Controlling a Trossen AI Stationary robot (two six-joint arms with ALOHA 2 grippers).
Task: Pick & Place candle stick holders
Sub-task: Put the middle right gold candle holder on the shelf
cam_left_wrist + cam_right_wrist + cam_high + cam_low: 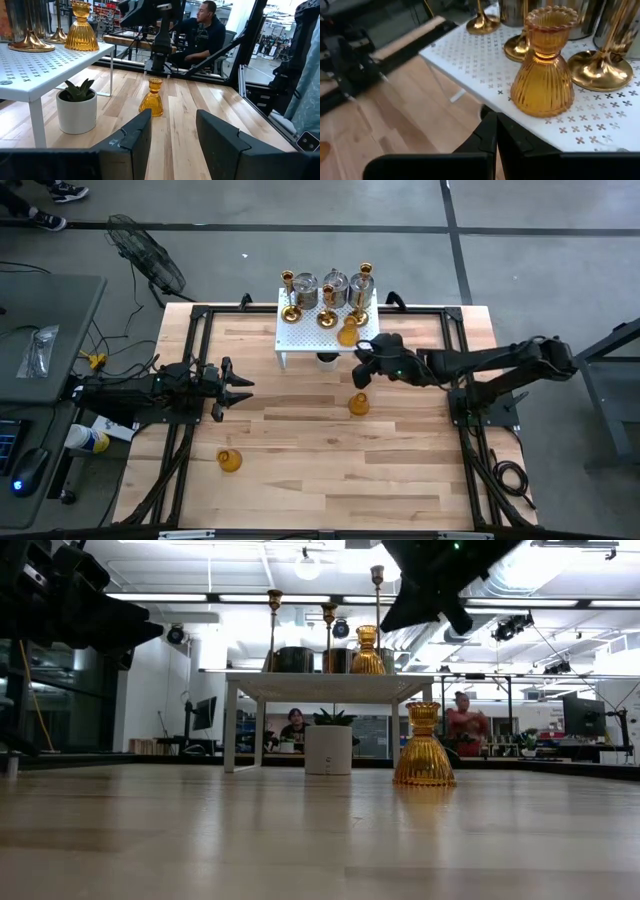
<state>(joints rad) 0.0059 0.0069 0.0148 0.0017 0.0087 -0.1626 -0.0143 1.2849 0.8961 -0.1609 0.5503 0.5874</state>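
3 ribbed amber candle stick holders [358,404], squat, flared, scalloped rims

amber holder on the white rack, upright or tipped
Upright. The amber holder stands on its wide base on the white rack, scalloped mouth up, beside the gold candlesticks. The right claw is shut, off it.

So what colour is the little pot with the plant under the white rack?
White pot, clearest in the left wrist view.
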